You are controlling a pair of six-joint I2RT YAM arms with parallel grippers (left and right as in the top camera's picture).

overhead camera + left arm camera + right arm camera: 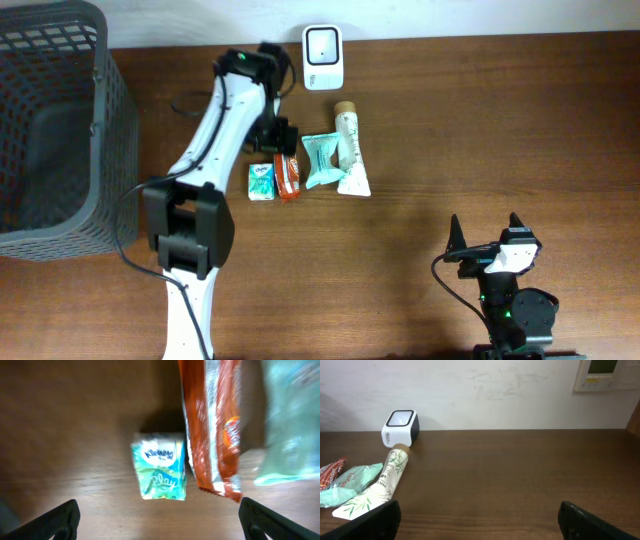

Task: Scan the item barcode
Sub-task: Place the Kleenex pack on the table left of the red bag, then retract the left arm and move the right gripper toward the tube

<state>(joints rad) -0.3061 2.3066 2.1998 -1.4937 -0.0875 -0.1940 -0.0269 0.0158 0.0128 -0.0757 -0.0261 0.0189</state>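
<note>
The left pincer (pixel 279 137) hangs over a row of four small items in the upper middle of the overhead frame. It is released: in the left wrist view its dark fingertips (pixel 56 521) stand at the two lower corners of the frame, wide apart, with nothing between them but bare bench (pixel 450 120).

Just beyond the fingertips a green and white tissue packet (pixel 160 472) lies flat on the wood, printed side up. An orange snack wrapper (pixel 214 430) lies just beside it on the right, and a blurred teal packet (pixel 290 420) fills the upper right of that view. Whether packet and wrapper touch cannot be told.

From overhead the row runs left to right: tissue packet, orange wrapper, teal packet, then a white tube (pixel 350 150) with a tan cap pointing up the frame. The white barcode scanner (pixel 322 56) stands above the row at the top centre, near the tube's cap but apart from it.

A grey mesh basket (pixel 100 120) fills the upper left corner.

The right pincer (pixel 486 231) sits at the lower right, well apart from the items, released and empty.
</note>
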